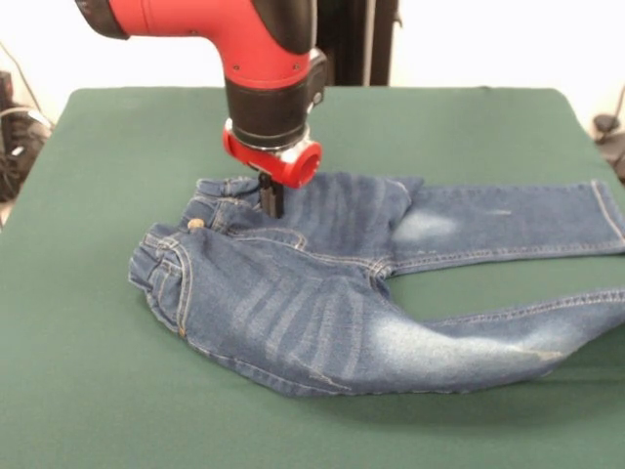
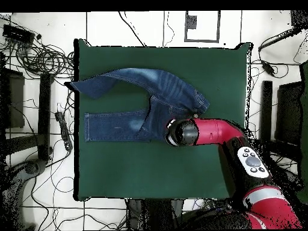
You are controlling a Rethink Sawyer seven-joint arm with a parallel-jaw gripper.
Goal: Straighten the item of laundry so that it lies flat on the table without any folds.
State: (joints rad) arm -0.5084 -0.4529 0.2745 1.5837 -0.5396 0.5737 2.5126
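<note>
The item of laundry (image 1: 312, 303), a small pair of blue jeans with faded patches, lies on the green table (image 1: 98, 391) with its waist to the left and its legs running right. The far leg lies straight. The near leg curves, and the hip in front is bunched and rumpled. My gripper (image 1: 271, 207) points straight down onto the denim just behind the waistband and touches the cloth there. From overhead, the arm's wrist (image 2: 180, 132) covers the gripper at the waist end of the jeans (image 2: 156, 90). One leg reaches the table's (image 2: 150, 174) left edge.
The red arm (image 2: 216, 132) crosses the table's right part in the overhead view. Cables and dark equipment (image 2: 36, 54) lie on the floor around the table. A leg cuff (image 1: 605, 210) sits close to the right table edge in the front view.
</note>
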